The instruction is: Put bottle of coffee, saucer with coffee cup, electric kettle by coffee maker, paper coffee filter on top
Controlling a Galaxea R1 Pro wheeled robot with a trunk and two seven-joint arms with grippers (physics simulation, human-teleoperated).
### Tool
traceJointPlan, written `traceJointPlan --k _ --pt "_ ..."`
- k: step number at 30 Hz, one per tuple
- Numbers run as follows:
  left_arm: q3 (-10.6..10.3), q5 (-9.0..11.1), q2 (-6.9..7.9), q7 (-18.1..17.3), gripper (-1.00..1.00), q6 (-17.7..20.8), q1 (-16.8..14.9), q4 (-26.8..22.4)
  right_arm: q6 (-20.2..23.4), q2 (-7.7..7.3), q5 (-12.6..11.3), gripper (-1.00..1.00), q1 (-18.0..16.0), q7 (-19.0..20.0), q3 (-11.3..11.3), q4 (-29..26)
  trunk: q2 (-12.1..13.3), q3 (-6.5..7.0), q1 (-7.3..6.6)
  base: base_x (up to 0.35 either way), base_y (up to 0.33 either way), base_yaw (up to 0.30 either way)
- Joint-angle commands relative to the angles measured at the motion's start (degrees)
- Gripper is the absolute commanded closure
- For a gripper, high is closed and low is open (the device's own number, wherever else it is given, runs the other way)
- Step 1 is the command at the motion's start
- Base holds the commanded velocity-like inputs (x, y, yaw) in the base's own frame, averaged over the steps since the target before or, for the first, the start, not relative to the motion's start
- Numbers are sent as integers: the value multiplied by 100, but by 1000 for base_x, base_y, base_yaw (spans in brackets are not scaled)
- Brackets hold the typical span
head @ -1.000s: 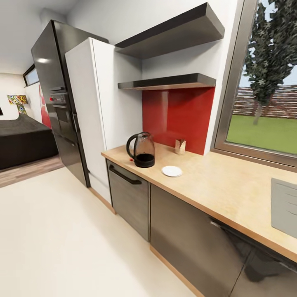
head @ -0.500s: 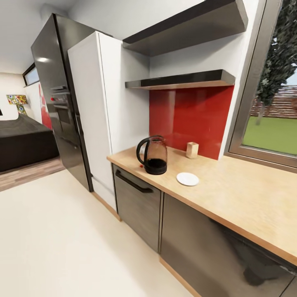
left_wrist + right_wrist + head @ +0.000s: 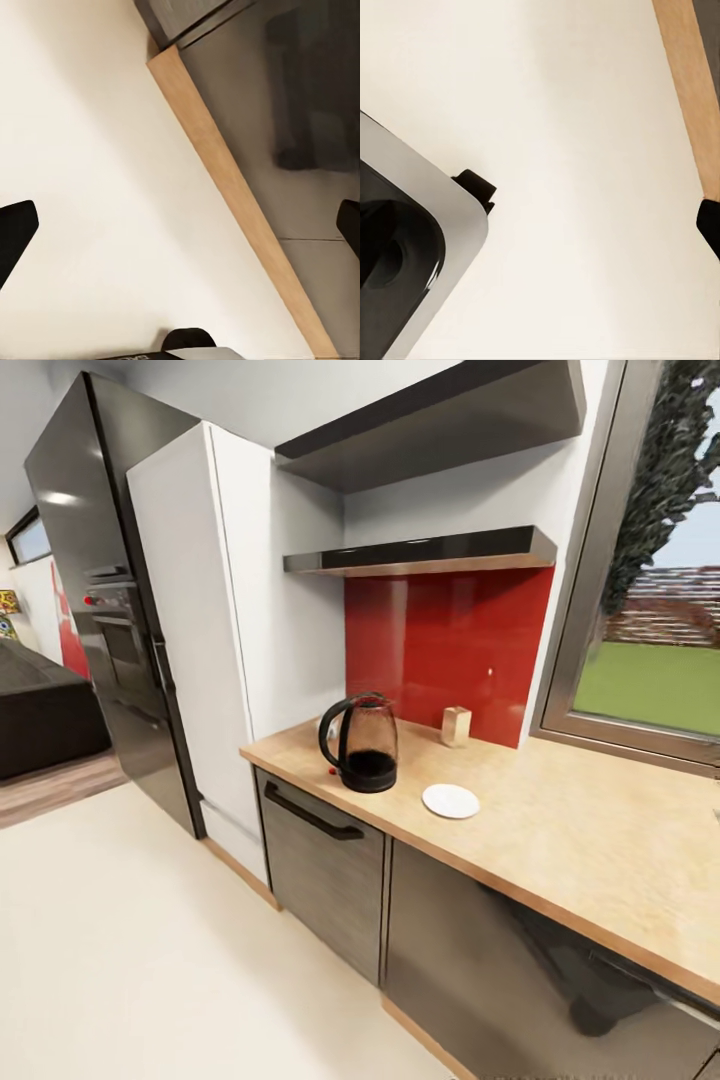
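**Counter edge ahead, floor wide open**

We see the electric kettle [image 3: 360, 743] upright near the countertop's [image 3: 560, 860] front edge, by the white cabinet [image 3: 200, 650]. The saucer [image 3: 451, 801] lies at its four o'clock, apart from it. A small tan box [image 3: 456, 726] sits against the red backsplash [image 3: 440, 650]. Bare cream floor [image 3: 130, 960] spreads below. Left gripper [image 3: 180, 229]: fingertips spread wide, nothing between. Right gripper: we can't tell, with one fingertip [image 3: 709, 222] visible over the floor.

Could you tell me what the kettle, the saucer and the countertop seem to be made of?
The electric kettle looks like clear glass with a black, probably plastic, handle and base. The saucer looks like plain white ceramic, smooth and unpatterned. The countertop looks like light, matte wood or laminate with mottled grain.
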Motion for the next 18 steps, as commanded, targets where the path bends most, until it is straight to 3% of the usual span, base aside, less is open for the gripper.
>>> traceJointPlan --k 1,18 --pt "-45 31 5 -2 -100 -46 -3 4 -10 0 17 -100 -4 42 -50 -2 -3 -6 0 9 8 -247" --pt "-45 31 4 -2 -100 -46 -3 4 -2 0 17 -100 -4 43 -51 -1 -3 -6 0 2 2 -254"
